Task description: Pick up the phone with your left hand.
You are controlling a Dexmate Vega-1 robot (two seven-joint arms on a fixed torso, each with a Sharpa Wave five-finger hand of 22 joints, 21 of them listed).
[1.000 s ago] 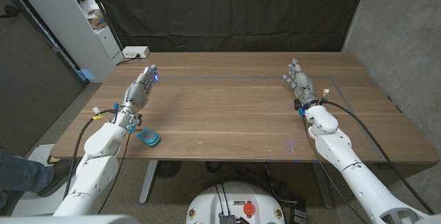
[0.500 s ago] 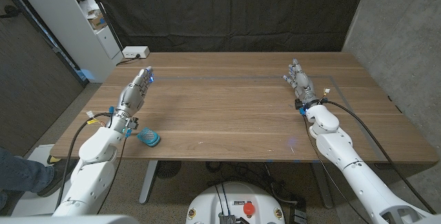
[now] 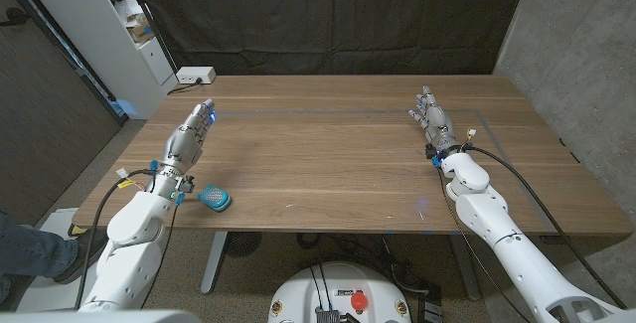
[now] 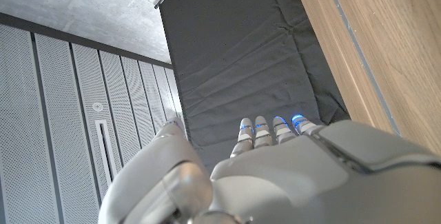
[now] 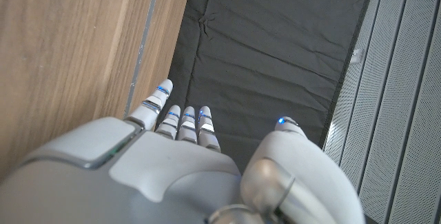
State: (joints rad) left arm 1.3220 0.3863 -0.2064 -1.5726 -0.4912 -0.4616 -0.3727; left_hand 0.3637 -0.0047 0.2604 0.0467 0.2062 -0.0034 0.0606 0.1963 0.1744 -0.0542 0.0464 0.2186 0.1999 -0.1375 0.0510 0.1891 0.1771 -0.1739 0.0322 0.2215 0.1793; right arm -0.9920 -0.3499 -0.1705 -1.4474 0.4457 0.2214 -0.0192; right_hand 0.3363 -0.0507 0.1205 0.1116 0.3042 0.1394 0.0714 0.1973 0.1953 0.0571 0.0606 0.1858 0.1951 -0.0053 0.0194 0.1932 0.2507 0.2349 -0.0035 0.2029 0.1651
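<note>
A small teal rounded object (image 3: pixel 214 198) lies on the wooden table (image 3: pixel 328 154) near its front left edge; I cannot tell what it is. My left hand (image 3: pixel 189 136) hovers over the table's left side, just behind that object, with fingers straight, apart and holding nothing. The left wrist view has the palm side of this hand (image 4: pixel 275 176) with its fingers toward the black curtain. My right hand (image 3: pixel 432 119) stands over the right side of the table, fingers extended and empty. Its palm side fills the lower part of the right wrist view.
A white box (image 3: pixel 194 75) with a cable sits at the table's back left corner. A white shelf (image 3: pixel 119 25) stands beyond it, and a black curtain (image 3: pixel 328 15) hangs behind the table. A person's leg (image 3: pixel 30 248) is at the lower left.
My left forearm has swung outward to the left, and the hand has drifted slightly left with it. The teal object and the right arm have stayed put.
</note>
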